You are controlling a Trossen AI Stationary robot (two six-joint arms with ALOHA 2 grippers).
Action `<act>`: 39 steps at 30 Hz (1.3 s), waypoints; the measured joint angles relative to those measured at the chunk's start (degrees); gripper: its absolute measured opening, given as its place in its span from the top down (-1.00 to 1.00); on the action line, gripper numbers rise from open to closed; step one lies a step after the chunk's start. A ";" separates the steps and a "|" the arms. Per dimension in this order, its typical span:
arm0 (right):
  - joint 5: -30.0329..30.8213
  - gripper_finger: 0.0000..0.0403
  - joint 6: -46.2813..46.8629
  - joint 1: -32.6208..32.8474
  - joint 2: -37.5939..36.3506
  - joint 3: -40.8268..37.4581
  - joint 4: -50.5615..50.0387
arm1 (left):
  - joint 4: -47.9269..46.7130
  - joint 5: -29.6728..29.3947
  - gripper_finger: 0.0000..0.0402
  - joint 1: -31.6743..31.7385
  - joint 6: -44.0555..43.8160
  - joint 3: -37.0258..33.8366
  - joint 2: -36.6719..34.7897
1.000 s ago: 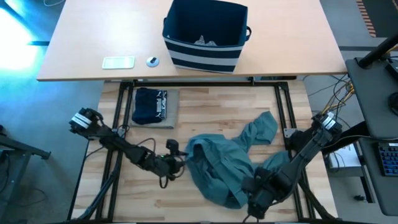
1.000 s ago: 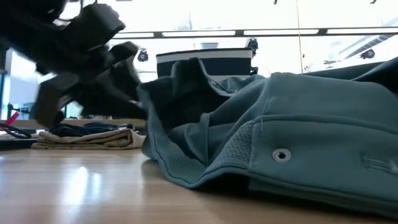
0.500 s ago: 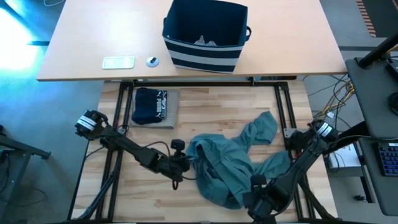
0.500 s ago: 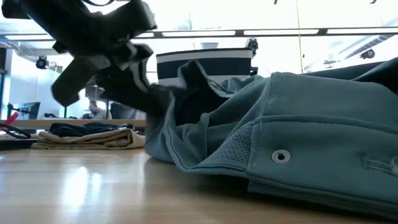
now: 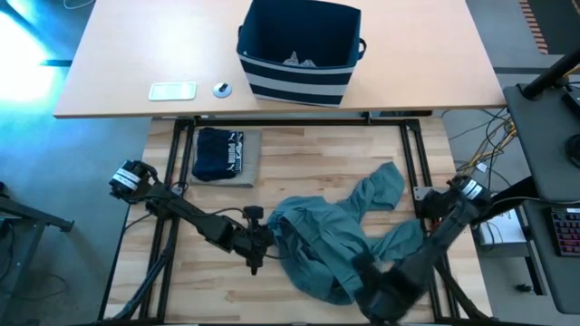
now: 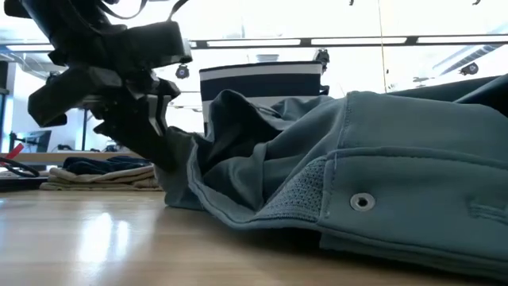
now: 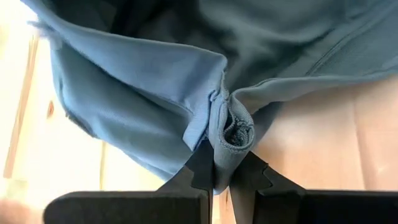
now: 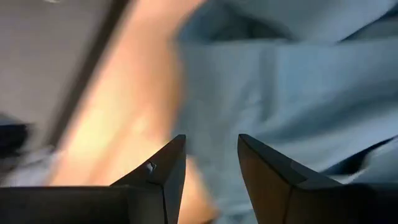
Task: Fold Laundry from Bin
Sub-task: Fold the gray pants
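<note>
the left gripper point(image 7: 221, 177) is clenched on a bunched fold at the edge of the teal-green garment point(image 5: 335, 237), which lies crumpled across the middle and right of the worktop point(image 5: 217, 285), reaching toward its front edge. my guess is it has taken that edge to draw the cloth out flat, since nothing about the heap is squared up yet. from above the pinch sits at the garment's left side, with the arm lying low along the wood.

the right gripper point(image 8: 208, 165) hovers over the garment near the front right corner. its jaws stand apart and nothing is between them; teal cloth and bare wood show beyond. it looks placed to take a second hold, though that is only a reading.

a navy garment with white lettering point(image 5: 225, 154) already lies folded at the back left corner of the worktop, seemingly on top of a beige piece point(image 6: 103, 179) that both the high and low views make out. the bin point(image 5: 299, 50) stands on the separate table behind, with small grey pieces point(image 5: 299, 61) still at its bottom.

much of the teal garment's shape is lost in its own folds, and the right gripper is blurred from above, so exactly where it hangs over the cloth is hard to tell.
</note>
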 joint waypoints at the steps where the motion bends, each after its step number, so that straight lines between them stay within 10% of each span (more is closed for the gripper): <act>1: 1.11 0.30 -2.19 -0.83 0.37 -0.02 0.23 | -0.92 0.02 0.97 0.00 -0.77 0.04 -0.02; 15: -3.99 0.16 -3.47 2.45 0.96 -1.34 1.24 | -4.65 2.21 0.96 1.53 -2.28 0.31 -0.66; 26: 9.62 -0.36 6.62 3.10 3.96 -1.41 3.41 | -4.49 3.07 0.96 2.07 -2.17 0.24 -0.63; 39: 14.02 0.12 12.60 2.83 7.57 -6.55 13.68 | -5.16 2.39 0.96 2.16 -3.22 0.20 -1.71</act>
